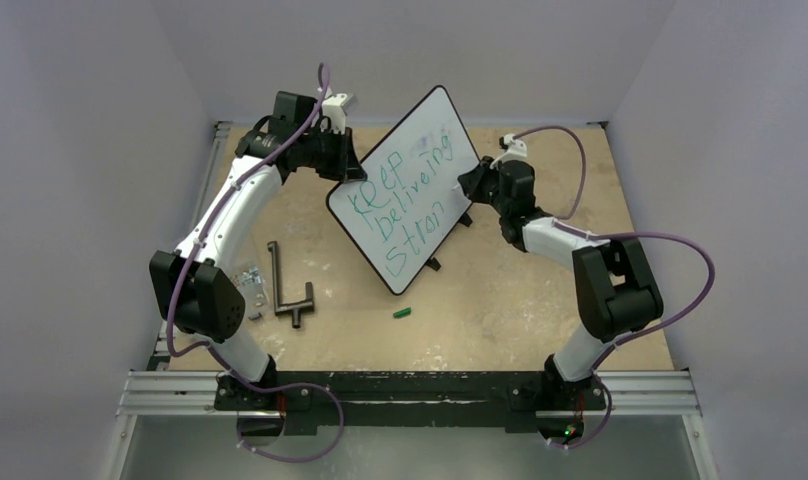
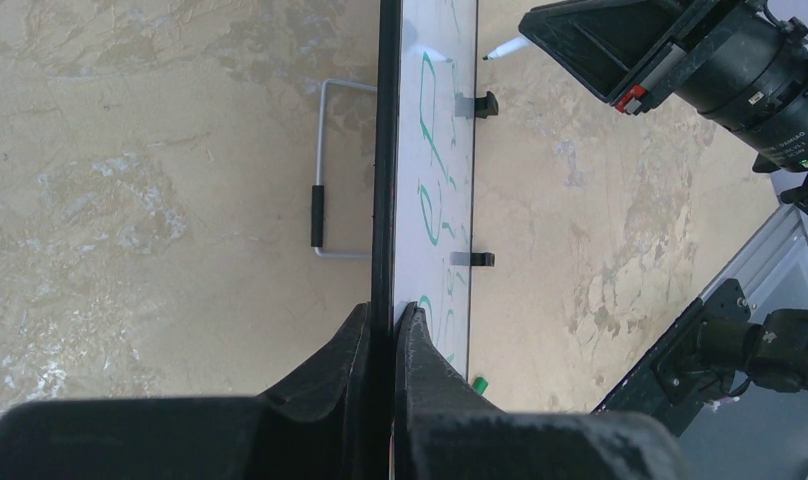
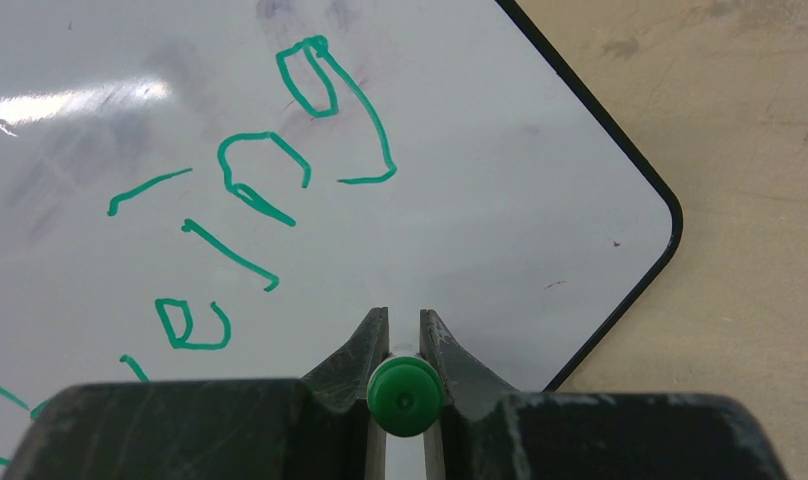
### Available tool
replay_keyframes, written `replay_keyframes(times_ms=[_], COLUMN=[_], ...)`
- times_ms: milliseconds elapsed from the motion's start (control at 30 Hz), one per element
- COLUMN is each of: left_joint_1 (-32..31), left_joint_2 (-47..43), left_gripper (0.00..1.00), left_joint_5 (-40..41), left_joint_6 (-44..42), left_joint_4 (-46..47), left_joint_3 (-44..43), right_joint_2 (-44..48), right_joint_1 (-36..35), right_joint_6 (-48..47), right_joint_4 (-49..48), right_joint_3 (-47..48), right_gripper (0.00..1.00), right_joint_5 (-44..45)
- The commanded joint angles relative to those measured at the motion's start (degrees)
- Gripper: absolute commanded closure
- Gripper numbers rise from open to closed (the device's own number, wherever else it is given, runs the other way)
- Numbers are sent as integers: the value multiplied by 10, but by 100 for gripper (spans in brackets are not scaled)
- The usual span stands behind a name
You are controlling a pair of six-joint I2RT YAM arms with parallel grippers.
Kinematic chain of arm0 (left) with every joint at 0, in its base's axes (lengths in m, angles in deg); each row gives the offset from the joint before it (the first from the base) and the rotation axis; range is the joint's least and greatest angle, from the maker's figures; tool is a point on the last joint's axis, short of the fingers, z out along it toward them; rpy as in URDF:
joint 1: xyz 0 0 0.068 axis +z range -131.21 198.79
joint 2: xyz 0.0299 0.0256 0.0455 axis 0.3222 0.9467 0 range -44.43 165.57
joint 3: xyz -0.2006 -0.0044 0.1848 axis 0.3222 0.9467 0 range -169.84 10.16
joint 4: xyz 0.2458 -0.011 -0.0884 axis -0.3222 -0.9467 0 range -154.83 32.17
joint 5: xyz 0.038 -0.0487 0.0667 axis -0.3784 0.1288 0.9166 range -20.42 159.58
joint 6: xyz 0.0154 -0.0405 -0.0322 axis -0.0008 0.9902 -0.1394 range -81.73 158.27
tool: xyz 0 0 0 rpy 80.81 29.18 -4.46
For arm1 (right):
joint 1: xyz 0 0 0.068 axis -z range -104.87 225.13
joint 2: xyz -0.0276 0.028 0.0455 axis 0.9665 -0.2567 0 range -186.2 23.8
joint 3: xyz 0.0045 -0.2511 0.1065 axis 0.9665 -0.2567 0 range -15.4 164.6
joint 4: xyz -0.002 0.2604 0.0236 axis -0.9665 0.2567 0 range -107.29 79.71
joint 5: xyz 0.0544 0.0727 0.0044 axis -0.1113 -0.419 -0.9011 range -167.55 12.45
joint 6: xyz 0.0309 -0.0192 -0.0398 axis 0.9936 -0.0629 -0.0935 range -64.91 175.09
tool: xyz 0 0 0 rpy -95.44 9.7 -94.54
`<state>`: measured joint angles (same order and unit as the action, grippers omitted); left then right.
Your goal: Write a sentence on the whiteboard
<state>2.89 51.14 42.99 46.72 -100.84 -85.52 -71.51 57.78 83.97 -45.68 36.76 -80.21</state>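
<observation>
— Obstructions?
— Whiteboard [image 1: 410,200] stands mid-table. Left gripper [image 2: 384,318] clamps its left edge; right gripper [image 3: 404,318], gripping a marker [image 3: 405,397], sits at its right. Black tool [image 1: 288,290] and green cap [image 1: 402,313] lie in front.
— Passage?
— Open table [image 1: 520,310] front right.

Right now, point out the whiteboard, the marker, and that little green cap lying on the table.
whiteboard [image 1: 437,108]: top external view, bare white surface near its top corner.
marker [image 3: 405,397]: right wrist view, round green butt end facing the camera.
green cap [image 1: 402,312]: top external view, middle of the cap.
</observation>
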Motion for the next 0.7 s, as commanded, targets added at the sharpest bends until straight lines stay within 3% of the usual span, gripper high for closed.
replay_keyframes(times_ms=[0,667], left_joint_1=[10,10], left_joint_2=[-14,-17], left_gripper=[100,100], left_joint_5=[141,138], left_joint_6=[-53,-53], left_joint_4=[-19,-19], left_joint_3=[8,8], right_joint_2=[-10,-36], right_joint_1=[3,3], right_joint_6=[8,18], right_joint_4=[-32,-52], right_joint_3=[37,42], right_gripper=[100,100], right_joint_5=[-15,-76])
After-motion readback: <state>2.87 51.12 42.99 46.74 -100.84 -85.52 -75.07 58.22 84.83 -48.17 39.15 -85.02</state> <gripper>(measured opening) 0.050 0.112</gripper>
